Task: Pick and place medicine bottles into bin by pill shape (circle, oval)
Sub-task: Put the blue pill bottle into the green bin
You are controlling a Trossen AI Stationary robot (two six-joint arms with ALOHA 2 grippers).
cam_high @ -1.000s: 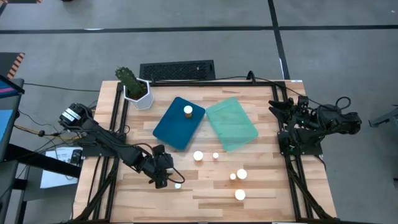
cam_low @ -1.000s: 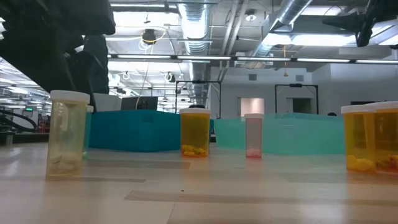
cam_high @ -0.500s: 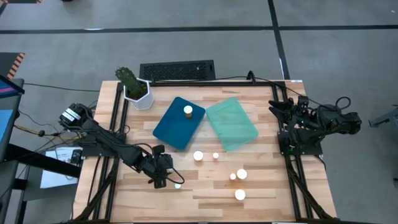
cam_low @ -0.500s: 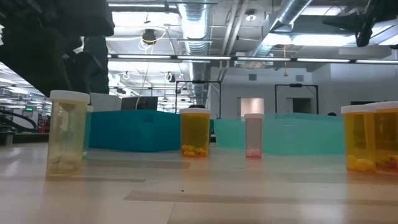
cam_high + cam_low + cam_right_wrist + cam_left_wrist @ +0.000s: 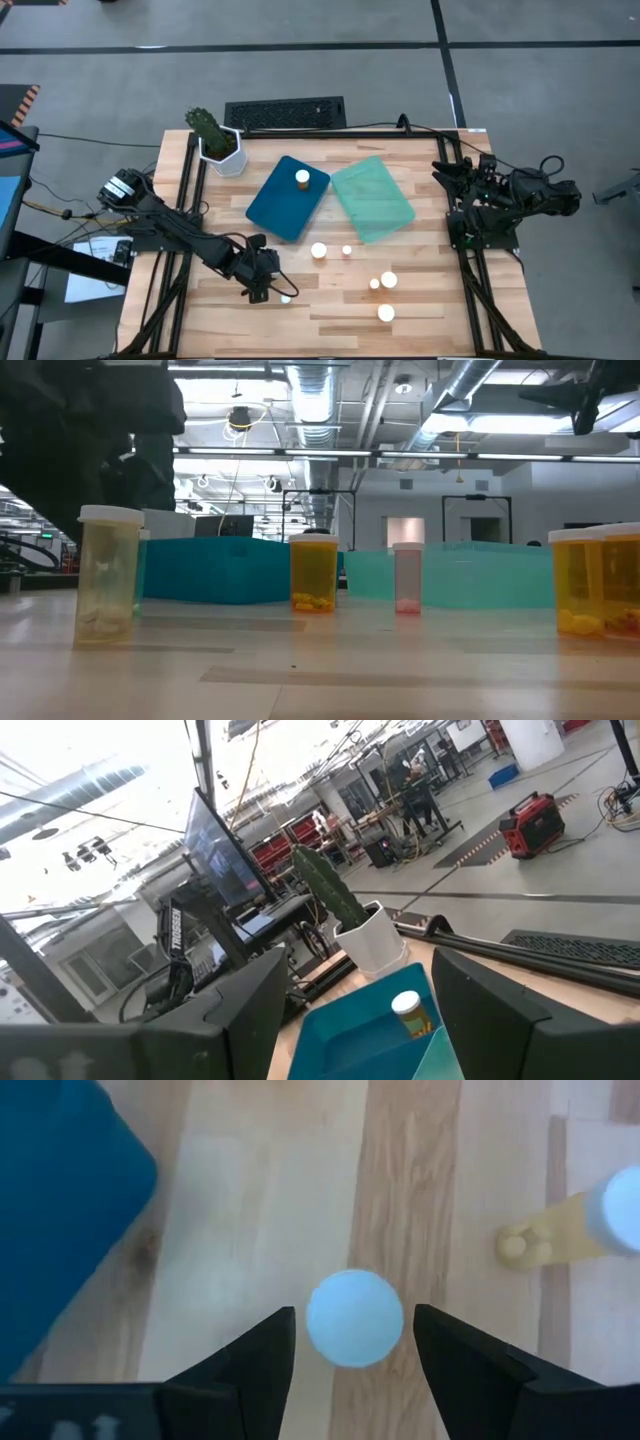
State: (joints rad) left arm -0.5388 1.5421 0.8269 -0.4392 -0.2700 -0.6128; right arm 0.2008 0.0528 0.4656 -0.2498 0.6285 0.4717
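Note:
A pale bottle with a white cap (image 5: 355,1318) stands upright on the wood table near its front left; it also shows in the high view (image 5: 286,297) and the low view (image 5: 107,575). My left gripper (image 5: 352,1316) is open above a greenish bottle just behind it, pointing down, one finger on each side of the cap with a gap at both. Several more bottles (image 5: 319,250) (image 5: 389,280) (image 5: 386,313) stand on the table's middle. One bottle (image 5: 302,178) stands in the dark blue tray (image 5: 280,205). The mint green tray (image 5: 375,205) lies beside it. My right gripper (image 5: 360,1010) is open and empty at the table's right edge.
A white cactus pot (image 5: 225,155) stands at the table's far left corner, and a black grate (image 5: 285,113) lies on the floor beyond the far edge. Bare wood lies in front of the pale bottle and at the near right.
My left gripper has come down a little over the greenish bottle, staying open. The bottle has not moved.

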